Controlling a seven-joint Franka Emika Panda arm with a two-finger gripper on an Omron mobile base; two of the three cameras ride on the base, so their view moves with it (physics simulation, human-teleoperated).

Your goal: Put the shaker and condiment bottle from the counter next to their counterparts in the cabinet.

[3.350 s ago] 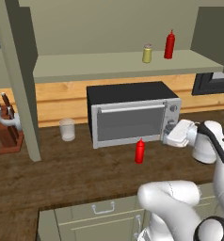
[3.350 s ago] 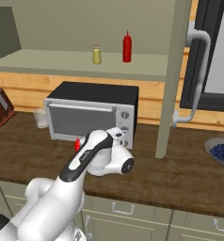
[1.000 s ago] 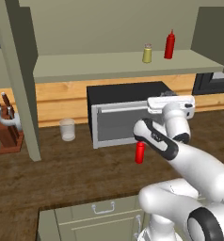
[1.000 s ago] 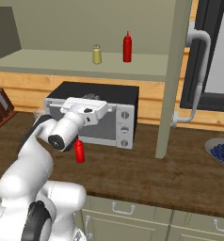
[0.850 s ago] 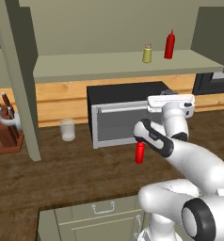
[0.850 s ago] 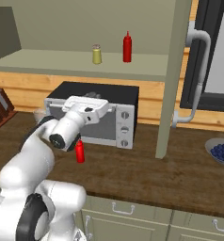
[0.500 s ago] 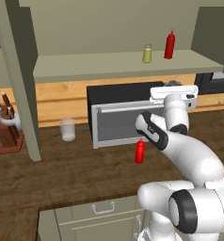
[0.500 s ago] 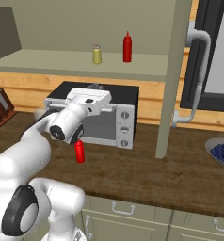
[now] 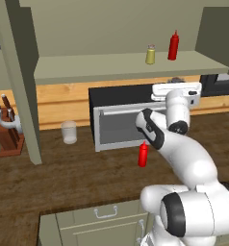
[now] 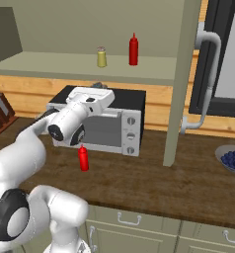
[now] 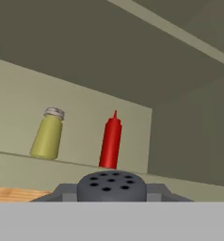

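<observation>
Hand view: hand (image 11: pixel 112 197) clamped on shaker (image 11: pixel 111 186).

A rendered home kitchen. A dark wood-plank table (image 9: pixel 63 178) runs over olive-grey drawers (image 10: pixel 154 232), with a silver-fronted toaster oven at the back. Above it a large olive-beige cabinet (image 9: pixel 20 81) has a pale shelf holding a yellowish shaker (image 9: pixel 150 55) and a red squeeze bottle (image 9: pixel 173 46). A knife block (image 9: pixel 8 137) stands far left, and a bowl of blueberries (image 10: pixel 233 159) sits at the right.
</observation>
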